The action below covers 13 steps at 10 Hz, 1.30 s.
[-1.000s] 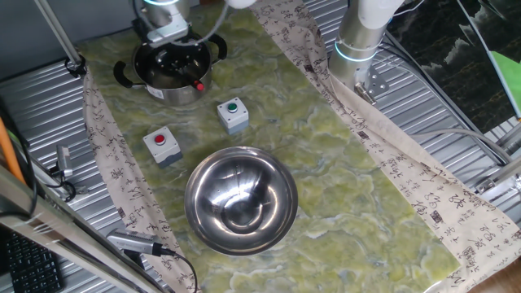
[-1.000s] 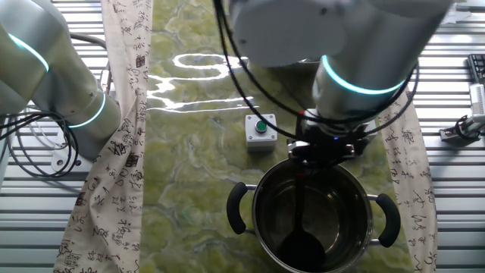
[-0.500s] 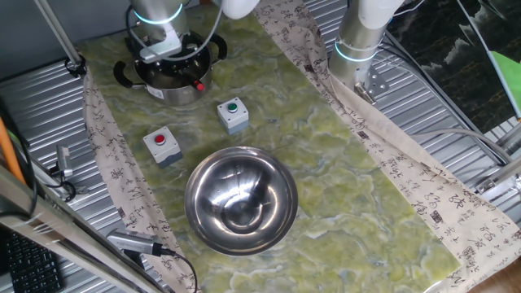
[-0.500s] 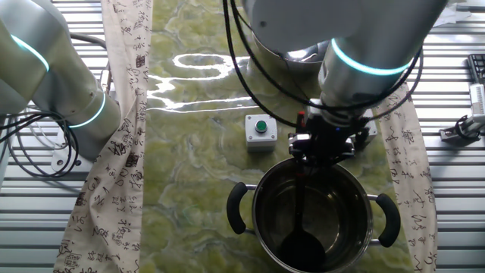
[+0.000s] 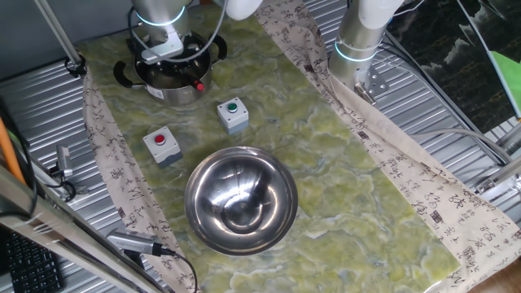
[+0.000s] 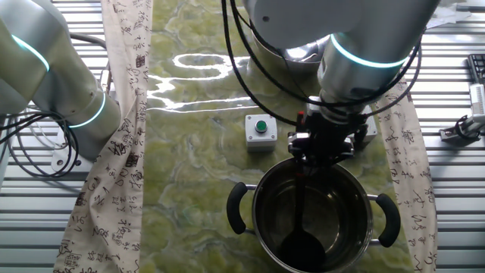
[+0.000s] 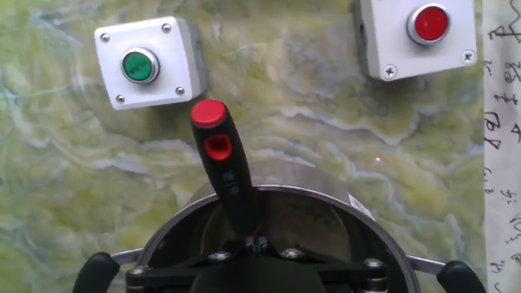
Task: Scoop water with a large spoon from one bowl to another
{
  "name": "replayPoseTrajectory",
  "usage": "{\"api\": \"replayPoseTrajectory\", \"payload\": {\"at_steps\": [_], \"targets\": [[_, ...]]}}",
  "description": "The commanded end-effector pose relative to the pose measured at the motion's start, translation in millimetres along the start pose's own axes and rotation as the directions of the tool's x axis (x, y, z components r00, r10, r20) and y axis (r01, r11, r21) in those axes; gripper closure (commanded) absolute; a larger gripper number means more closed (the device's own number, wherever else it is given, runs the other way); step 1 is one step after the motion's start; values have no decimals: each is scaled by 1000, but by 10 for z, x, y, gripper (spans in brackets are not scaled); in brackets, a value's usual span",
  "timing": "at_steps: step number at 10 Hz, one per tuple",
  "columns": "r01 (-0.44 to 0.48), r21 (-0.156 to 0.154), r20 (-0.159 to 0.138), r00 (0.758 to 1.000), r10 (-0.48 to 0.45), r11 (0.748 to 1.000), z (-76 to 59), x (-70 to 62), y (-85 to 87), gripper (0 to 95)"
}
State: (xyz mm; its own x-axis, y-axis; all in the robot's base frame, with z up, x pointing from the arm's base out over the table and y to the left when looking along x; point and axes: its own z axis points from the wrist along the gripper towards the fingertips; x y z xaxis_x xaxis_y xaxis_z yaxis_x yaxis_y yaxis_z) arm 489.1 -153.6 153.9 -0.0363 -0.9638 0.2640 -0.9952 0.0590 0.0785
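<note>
The wide bowl sits low in the centre of the fixed view, well apart from the pot at upper left. The gripper hangs over the pot's rim; it clamps the spoon, which leans in the pot. Two button boxes lie between the vessels

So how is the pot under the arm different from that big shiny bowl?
The pot is small, deep and has two black loop handles; the bowl is much wider, shallow and handleless. The pot holds the spoon, which the gripper clamps; nothing stands in the bowl. Both are round steel on the green mat.
</note>
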Motion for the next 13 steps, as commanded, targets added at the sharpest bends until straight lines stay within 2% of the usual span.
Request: {"api": "replayPoseTrajectory", "payload": {"at_steps": [1,3,4,7,8,9,13], "targets": [[6,10,-1,1000,-6,1000,81,84,53,950],[18,13,11,1000,-18,1000,164,209,53,950],[14,10,32,999,-14,1000,169,279,61,950],[-7,-8,77,997,8,1000,187,315,49,950],[-18,-23,121,992,20,1000,200,321,36,950],[-20,-32,146,989,25,999,207,318,22,950],[39,-67,149,988,-29,997,236,237,-39,950]]}}
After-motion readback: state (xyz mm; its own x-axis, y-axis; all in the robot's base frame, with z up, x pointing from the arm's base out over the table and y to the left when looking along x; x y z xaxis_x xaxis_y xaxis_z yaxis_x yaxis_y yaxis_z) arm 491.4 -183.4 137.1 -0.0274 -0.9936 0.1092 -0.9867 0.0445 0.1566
